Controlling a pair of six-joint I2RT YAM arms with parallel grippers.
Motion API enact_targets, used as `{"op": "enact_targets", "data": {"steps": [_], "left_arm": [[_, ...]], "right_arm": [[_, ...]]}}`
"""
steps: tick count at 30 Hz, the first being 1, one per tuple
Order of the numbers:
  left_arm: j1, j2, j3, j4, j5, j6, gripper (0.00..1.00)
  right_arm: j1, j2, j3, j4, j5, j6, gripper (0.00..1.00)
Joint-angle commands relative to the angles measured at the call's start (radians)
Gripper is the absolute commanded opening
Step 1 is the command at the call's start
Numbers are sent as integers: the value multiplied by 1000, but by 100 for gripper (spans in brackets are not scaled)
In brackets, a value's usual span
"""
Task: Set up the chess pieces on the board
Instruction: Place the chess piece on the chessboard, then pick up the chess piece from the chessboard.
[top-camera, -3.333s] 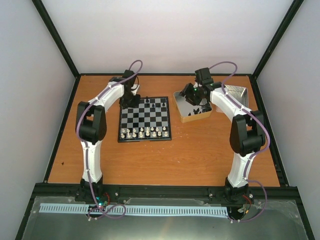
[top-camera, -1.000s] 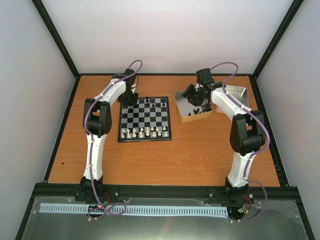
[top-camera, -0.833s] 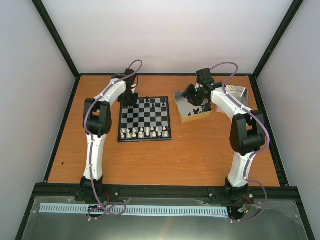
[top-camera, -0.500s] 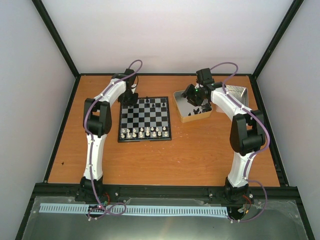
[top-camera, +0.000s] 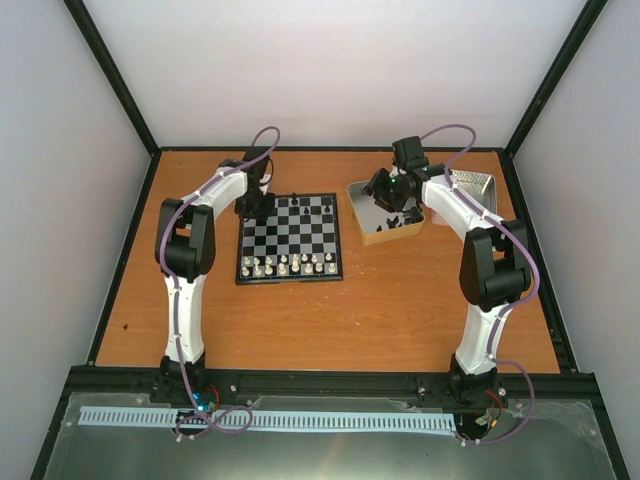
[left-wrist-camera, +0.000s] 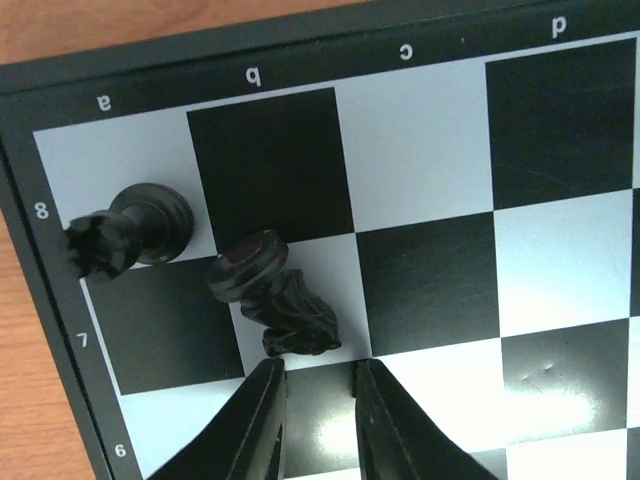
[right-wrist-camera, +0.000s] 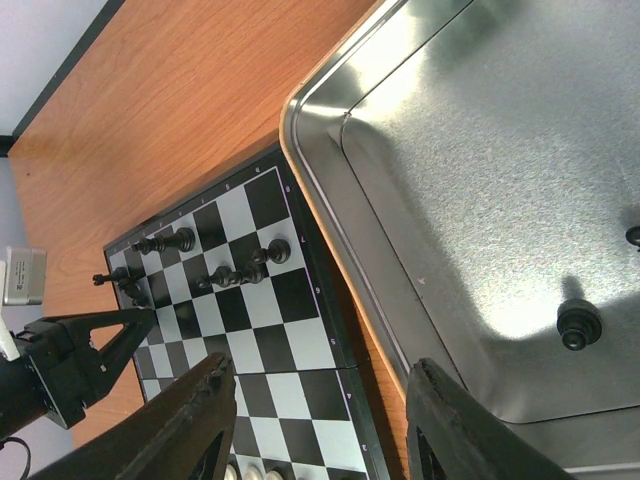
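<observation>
Chess pieces (left-wrist-camera: 285, 310) crowd board (left-wrist-camera: 420, 160) corner.

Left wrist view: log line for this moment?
left tool open, by knight on b7 | rook on a8 | right tool open by tray

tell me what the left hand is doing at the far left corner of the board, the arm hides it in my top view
observer: the left hand is open and empty, just short of a black knight on b7 of the chessboard.
operator: is the corner square filled
observer: yes, a black rook is on a8, apart from the knight.
operator: right hand got anything
observer: no, the right hand is open and empty at the tin tray, and a black piece is in that tray, not between its fingers.
</observation>
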Motion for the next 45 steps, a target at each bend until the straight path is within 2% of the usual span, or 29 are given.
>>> {"op": "enact_targets", "data": {"steps": [1,10,15,21,33,45], "left_arm": [[7,-31,-43,117,0,-30,21],[7,-63,-75,157,-62,-92,38],[7,-28,-42,156,-63,-120,38],[7,-13,-55,172,-39,-135,32],[7,17,-89,206,-36,-186,34],[7,-18,-163,278,-29,-197,13]], "right_arm": [[-2,-2,-8,7,6,-8,47],[-2,-21,-30,15,15,-9,47],[-1,-23,-33,21,13,-7,47],[-1,-32,-44,28,11,-7,47],[-2,-31,-49,41,-2,-10,47],[-1,-42,-61,46,0,-10,47]]}}
